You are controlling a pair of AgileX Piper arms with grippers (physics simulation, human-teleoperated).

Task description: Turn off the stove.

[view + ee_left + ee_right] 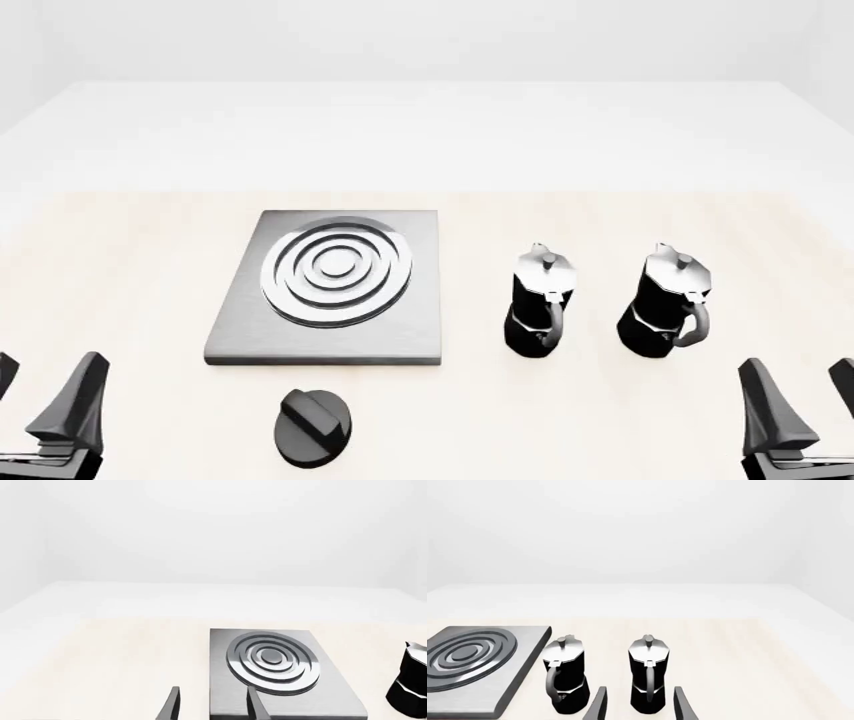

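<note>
Front view shows my left fingers (47, 400) and right fingers (798, 400) both spread, gripping nothing. I see the knob (315, 427) on the bench (134, 260), just before the stove (334, 285). Reaching from the right risks toppling the moka pots (541, 300).

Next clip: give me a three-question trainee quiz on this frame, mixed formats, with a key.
1. True or false: the knob sits on top of the stove.
2. How many moka pots stand on the table?
3. Multiple choice: the left gripper is A) shut on the knob, B) open and holding nothing, C) resting on the burner rings.

Key: 1. False, it lies on the table on the stove's near side. 2. Two. 3. B.
</note>
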